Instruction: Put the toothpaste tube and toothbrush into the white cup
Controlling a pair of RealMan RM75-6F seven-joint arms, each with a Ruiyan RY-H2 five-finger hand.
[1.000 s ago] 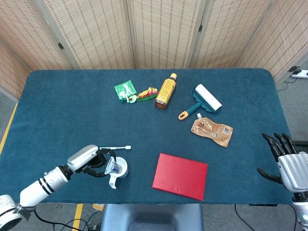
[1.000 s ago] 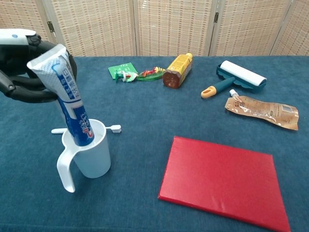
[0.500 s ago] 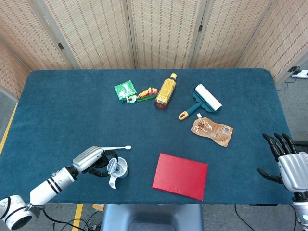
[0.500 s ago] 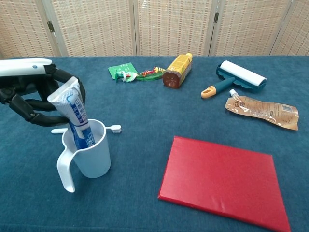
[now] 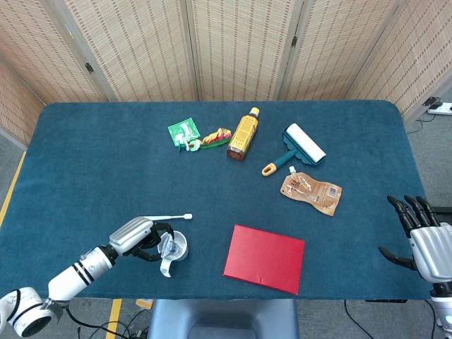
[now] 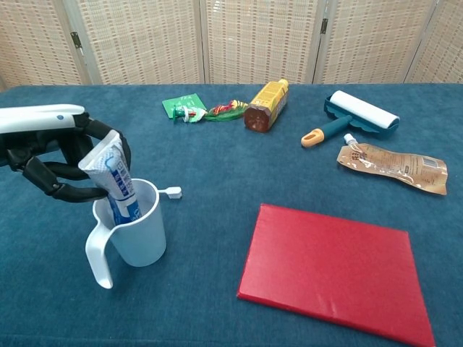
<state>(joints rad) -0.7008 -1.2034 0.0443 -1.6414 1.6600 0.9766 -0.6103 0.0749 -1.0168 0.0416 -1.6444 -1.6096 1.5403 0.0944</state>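
Note:
The white cup (image 6: 136, 230) (image 5: 174, 247) with a long handle stands on the blue table near its front left. A blue and white toothpaste tube (image 6: 114, 179) stands inside it, top end sticking out. My left hand (image 6: 52, 153) (image 5: 138, 237) holds the tube's upper end, fingers curled around it. The white toothbrush (image 5: 168, 217) lies flat just behind the cup; its head (image 6: 172, 191) shows past the cup's rim. My right hand (image 5: 422, 236) hangs off the table's right edge, fingers spread, holding nothing.
A red book (image 5: 265, 258) lies right of the cup. Further back lie a green packet (image 5: 183, 131), a snack wrapper (image 5: 216, 136), an amber bottle (image 5: 244, 134), a lint roller (image 5: 296, 147) and a brown pouch (image 5: 311, 191).
My left hand has come down and lowered the toothpaste tube deeper into the cup. The right hand has not moved.

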